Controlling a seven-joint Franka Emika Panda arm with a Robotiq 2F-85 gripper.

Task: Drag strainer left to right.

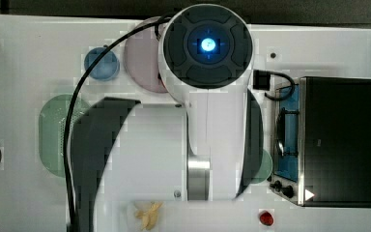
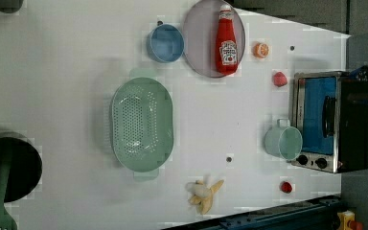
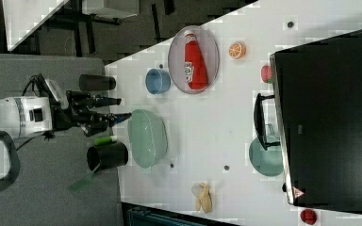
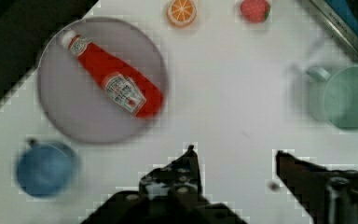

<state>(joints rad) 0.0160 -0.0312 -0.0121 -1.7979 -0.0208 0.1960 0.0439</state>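
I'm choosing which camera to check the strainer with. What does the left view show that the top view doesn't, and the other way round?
Left view alone: the whole strainer with its holes, the ketchup bottle lying on the plate, the orange slice and the full mug.

Top view alone: the arm from above, covering the table's middle and about half of the plate, with its black cable crossing the strainer.

Both: strainer, blue bowl, toaster oven, banana peel.
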